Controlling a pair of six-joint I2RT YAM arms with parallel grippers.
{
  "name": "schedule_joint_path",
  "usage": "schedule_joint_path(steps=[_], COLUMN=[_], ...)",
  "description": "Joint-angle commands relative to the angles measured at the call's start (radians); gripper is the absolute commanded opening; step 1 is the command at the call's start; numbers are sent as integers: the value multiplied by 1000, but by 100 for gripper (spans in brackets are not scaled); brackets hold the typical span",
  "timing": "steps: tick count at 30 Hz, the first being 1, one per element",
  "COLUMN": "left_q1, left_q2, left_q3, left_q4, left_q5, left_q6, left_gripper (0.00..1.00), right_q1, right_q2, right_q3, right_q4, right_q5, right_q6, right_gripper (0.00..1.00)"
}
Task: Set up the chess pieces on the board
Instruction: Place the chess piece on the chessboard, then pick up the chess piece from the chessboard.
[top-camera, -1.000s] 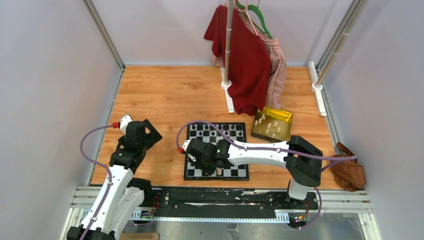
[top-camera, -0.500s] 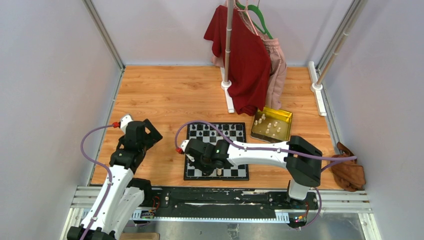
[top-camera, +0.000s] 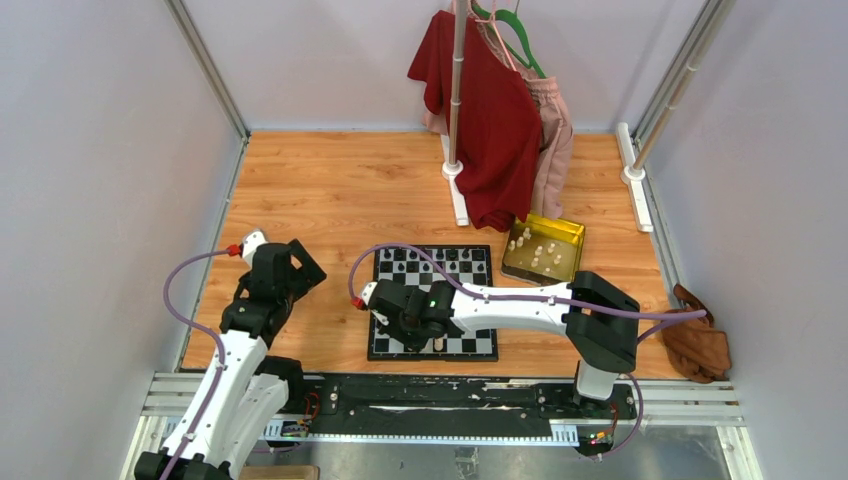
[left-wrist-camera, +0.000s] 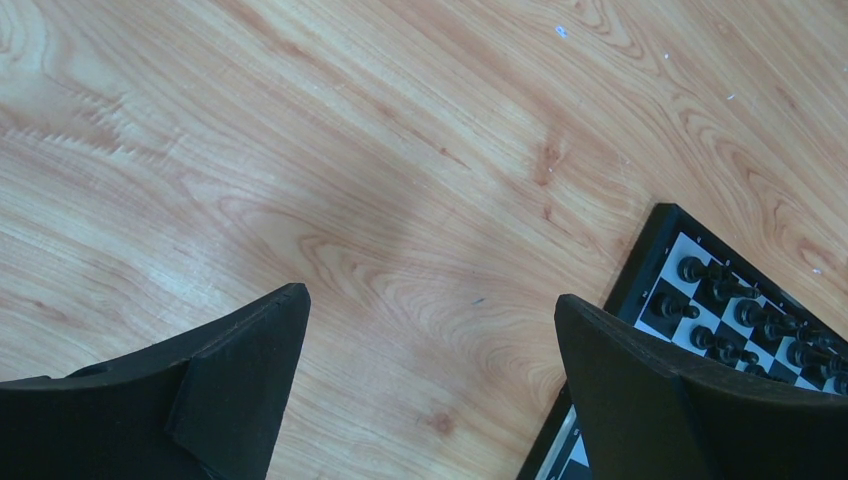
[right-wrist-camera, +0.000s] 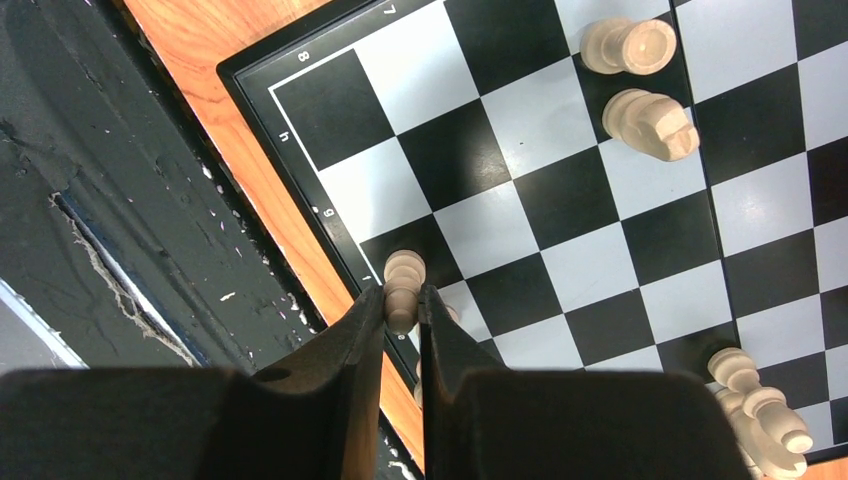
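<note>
Wooden table (top-camera: 340, 190), enclosed by pale walls (top-camera: 100, 150). At the far side, a rack pole (top-camera: 458, 80) rises from a white foot (top-camera: 457, 205). A red shirt (top-camera: 495, 130) and a pink garment (top-camera: 553, 140) hang from it, below a green hanger (top-camera: 522, 35). A yellow tin (top-camera: 571, 262) lies on the table near the shirt's hem. At the right edge lies a crumpled brown item (top-camera: 697, 345), possibly a glove. A black plate (top-camera: 440, 395) spans the near edge.

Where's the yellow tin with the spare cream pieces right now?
In the top view, the yellow tin sits just right of the board's far right corner, in front of the hanging red shirt.
</note>
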Motion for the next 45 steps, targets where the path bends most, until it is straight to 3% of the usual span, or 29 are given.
schedule_joint_path(steps=[1, 3, 7, 16, 26, 32, 45], left_q1=[11, 11, 11, 11, 11, 11, 11], left_q2=[-8, -8, -7, -7, -2, 16, 27], left_q3=[-6, -7, -6, -6, -6, -6, -3], left_q4=[19, 18, 18, 22, 29, 42, 49], left_q5=[6, 6, 8, 12, 20, 26, 27], left_q6=[12, 12, 12, 6, 8, 9, 11], left_gripper=[100, 100, 100, 100, 100, 100, 100], right_q1=[18, 18, 18, -4, -200, -304, -348], right_q2=[6, -4, -30, -132, -232, -240, -191], right_q3=[4, 5, 19, 56, -42, -93, -138], right_q4=[6, 4, -16, -49, -22, -3, 33], right_q5=[4, 5, 15, 152, 223, 196, 139], right_q6=[-4, -7, -14, -38, -20, -20, -4], right_gripper=[22, 31, 37, 39, 40, 40, 40])
